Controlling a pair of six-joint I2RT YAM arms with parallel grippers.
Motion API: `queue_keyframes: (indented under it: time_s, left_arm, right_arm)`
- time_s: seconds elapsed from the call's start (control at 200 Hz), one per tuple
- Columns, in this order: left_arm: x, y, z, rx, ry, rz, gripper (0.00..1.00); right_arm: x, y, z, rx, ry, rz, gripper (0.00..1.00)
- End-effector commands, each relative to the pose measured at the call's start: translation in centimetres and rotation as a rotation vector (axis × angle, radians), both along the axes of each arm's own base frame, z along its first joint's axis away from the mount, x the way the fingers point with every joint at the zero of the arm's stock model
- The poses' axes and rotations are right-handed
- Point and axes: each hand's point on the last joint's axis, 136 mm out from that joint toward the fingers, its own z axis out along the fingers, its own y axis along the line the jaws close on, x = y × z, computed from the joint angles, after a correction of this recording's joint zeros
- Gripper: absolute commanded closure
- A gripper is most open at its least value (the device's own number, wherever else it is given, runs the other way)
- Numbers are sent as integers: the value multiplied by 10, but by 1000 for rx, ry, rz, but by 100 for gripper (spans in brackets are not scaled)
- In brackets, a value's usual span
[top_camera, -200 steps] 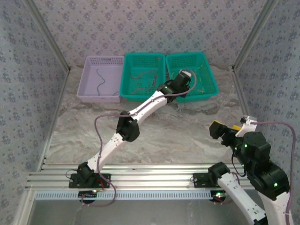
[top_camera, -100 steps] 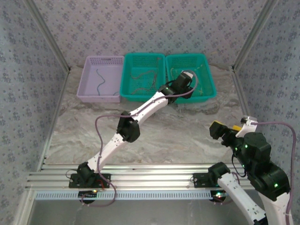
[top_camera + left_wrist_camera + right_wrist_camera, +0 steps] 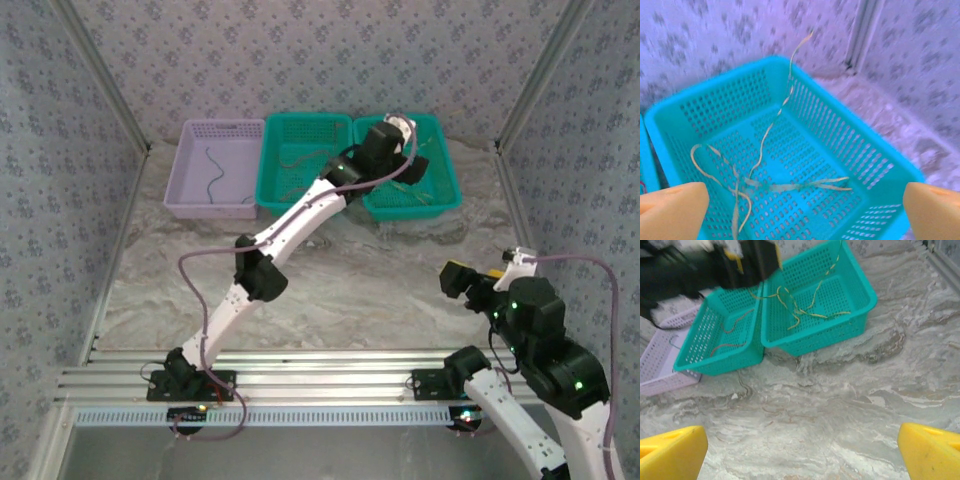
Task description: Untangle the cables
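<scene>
the thin yellow wires (image 3: 747, 186) lie in a loose tangle on the floor of the right-hand teal perforated plastic basket (image 3: 860, 150). in my left wrist view the knot sits toward 7 o'clock, and one strand rises past the far rim at 12 o'clock. from the right wrist i see the same yellow wires (image 3: 796, 310) spread across that basket (image 3: 830, 335).

just beside it at 9 o'clock, walls touching, is the middle teal perforated plastic basket (image 3: 722, 364) with two reddish-brown wires (image 3: 726, 347) curled on its floor. next along is the lavender perforated plastic basket (image 3: 215, 208), which holds a single dark blue-grey wire (image 3: 212, 170), wavy and lying by itself. all three baskets stand in a row at 12 o'clock on the marbled grey table (image 3: 840, 405).

my left gripper (image 3: 802, 210) hangs over the right-hand teal basket with its orange fingers (image 3: 672, 210) spread wide at the frame corners. nothing is between them and they touch no wire.

my right gripper (image 3: 800, 452) sits at about 4 o'clock on the table in the top view, well apart from the baskets. its yellow fingers (image 3: 670, 452) are also spread wide over bare table, holding nothing.
</scene>
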Motion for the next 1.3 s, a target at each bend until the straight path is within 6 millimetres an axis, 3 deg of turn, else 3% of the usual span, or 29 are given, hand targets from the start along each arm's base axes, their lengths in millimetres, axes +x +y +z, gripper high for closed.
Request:
queue_keyframes:
  time_s: [0.0,0.16,0.315,0.51,0.739,0.879,0.969,1.014,1.109,1.294]
  left_arm:
    - [-35,2,56,-24,-56,-80,0]
    - [-36,17,52,27,-33,-28,0]
    - [-37,32,65,3,-12,24,0]
    - [-40,66,81,6,32,80,0]
    - [-45,130,94,73,75,232,0]
    - [-39,175,72,37,139,360,0]
    - [-30,207,45,-98,228,387,0]
    - [-29,219,21,-138,294,401,0]
    - [-30,220,-12,-166,382,389,0]
    - [-23,191,-60,-216,488,328,0]
  right_arm:
    - [6,12,-15,-6,78,45,0]
    - [5,6,10,41,-12,6,0]
    - [1,4,12,36,0,5,0]
    - [-2,11,-6,11,61,55,0]
    - [12,48,-42,84,201,172,0]
    - [24,51,-35,92,165,162,0]
    - [24,51,-34,84,163,166,0]
    - [24,50,-37,78,172,163,0]
    - [23,50,-42,71,183,161,0]
    - [26,50,-50,67,195,159,0]
